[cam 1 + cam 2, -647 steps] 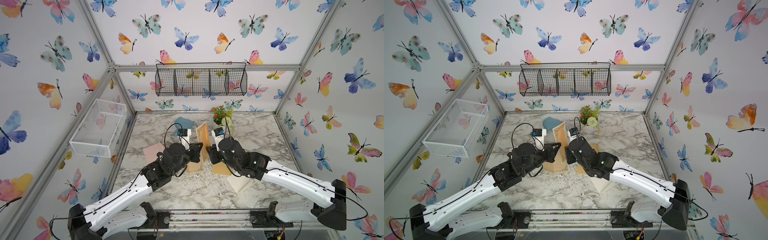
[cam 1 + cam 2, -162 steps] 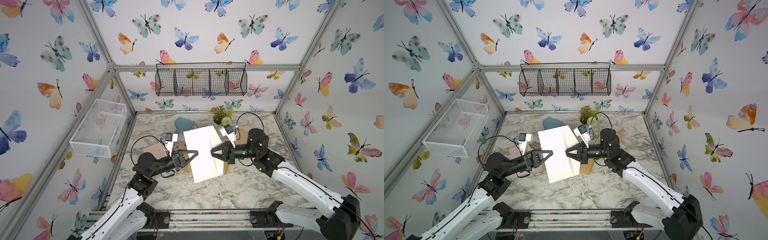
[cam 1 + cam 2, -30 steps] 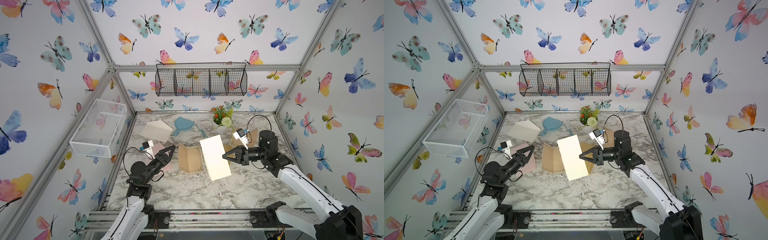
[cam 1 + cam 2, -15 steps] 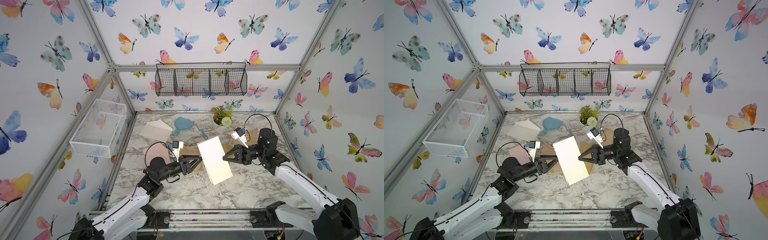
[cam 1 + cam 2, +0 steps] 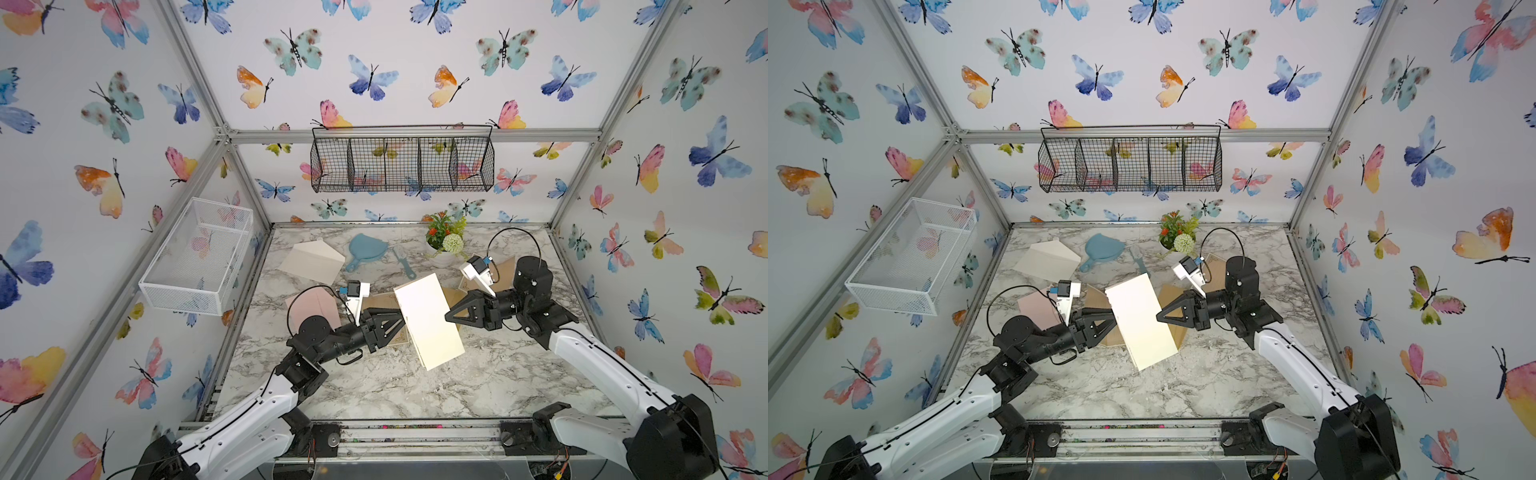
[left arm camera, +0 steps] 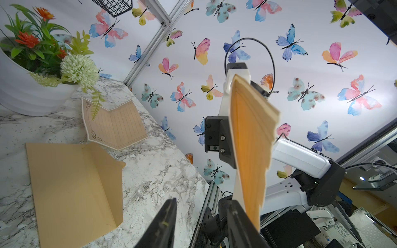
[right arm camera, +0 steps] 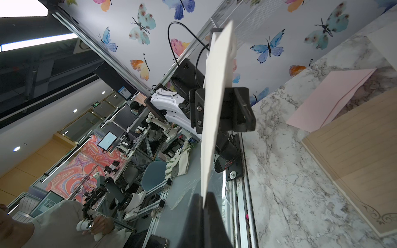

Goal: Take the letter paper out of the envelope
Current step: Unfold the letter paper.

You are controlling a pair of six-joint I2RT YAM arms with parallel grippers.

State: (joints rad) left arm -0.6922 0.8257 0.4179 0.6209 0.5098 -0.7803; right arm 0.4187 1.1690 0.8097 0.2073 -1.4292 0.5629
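Where your letter paper (image 5: pixel 428 320) hangs: in the air above the counter (image 5: pixel 374 386), clear of the envelope. It is a pale folded sheet, tilted, between your two arms in both top views.
Right tool (image 5: pixel 448 318): pressed together on the edge of the sheet nearest your right arm. In the right wrist view the letter paper (image 7: pixel 214 107) runs edge-on away from the fingers that pinch it.
Left tool (image 5: pixel 401 322): at the opposite edge of the sheet. Your left wrist view shows this tool (image 6: pixel 200 206) with its fingers spread. The letter paper (image 6: pixel 251 139) comes down right by one finger, and you cannot tell whether it sits between the two or just outside.
Brown envelope (image 6: pixel 71 182): flat on the counter with its flap open, partly hidden behind the raised sheet in the top views, touched by neither tool.
Lined sheet (image 6: pixel 113 124): lying opened beside the potted plant (image 6: pixel 38 53).
Second lined sheet (image 7: pixel 354 161): on the counter beneath your left tool, just beside a pink envelope (image 5: pixel 311 305).
Cream envelope (image 5: pixel 311 259): at the far left of the counter, well apart from both tools.
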